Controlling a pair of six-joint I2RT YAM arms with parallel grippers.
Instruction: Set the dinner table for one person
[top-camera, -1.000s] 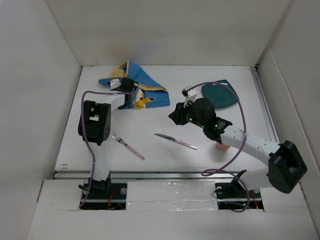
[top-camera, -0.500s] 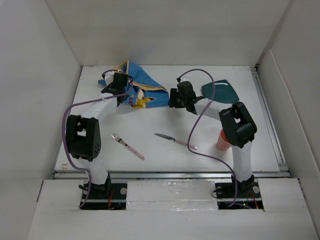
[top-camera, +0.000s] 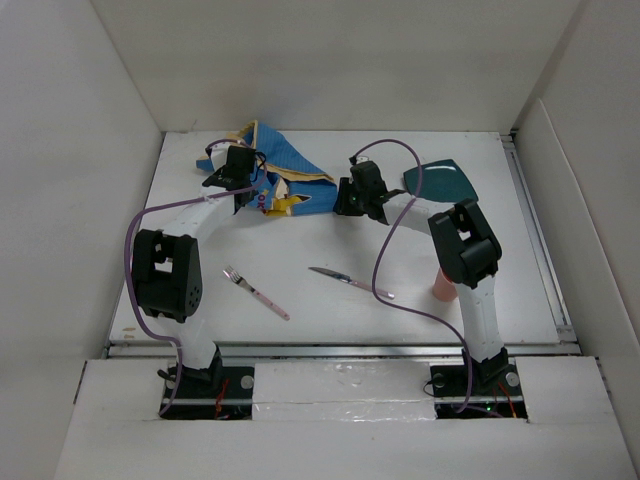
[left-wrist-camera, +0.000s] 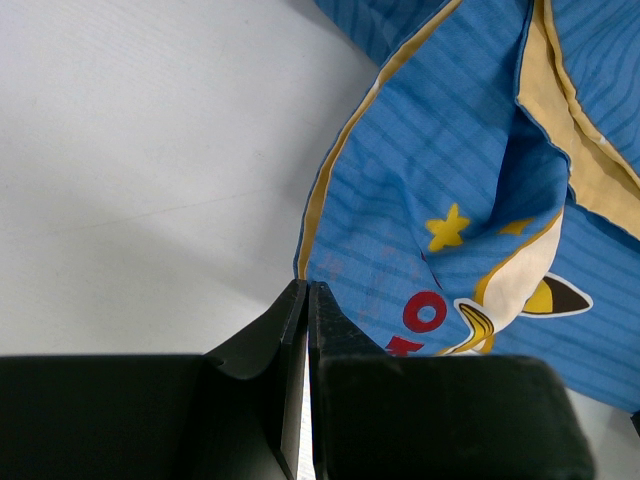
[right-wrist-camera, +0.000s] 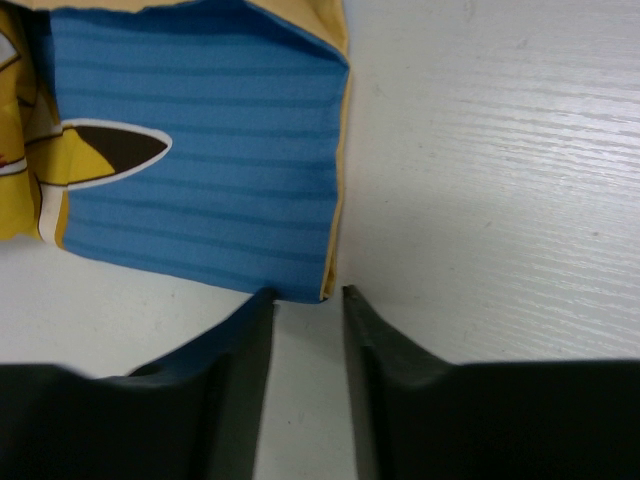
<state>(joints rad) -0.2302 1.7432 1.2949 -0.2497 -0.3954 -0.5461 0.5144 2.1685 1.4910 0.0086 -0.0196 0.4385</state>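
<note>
Top external: right gripper (top-camera: 342, 203) nearer placemat (top-camera: 292, 165)

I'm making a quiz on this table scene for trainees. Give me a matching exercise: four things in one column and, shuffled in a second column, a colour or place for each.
Things:
1. fork
2. knife
3. plate
4. placemat

Colour or place:
A. teal, far right
B. blue cloth, crumpled, far side
C. near side, towards the left
D. roughly central, right of the fork

Pairs: 1-C, 2-D, 3-A, 4-B
</note>
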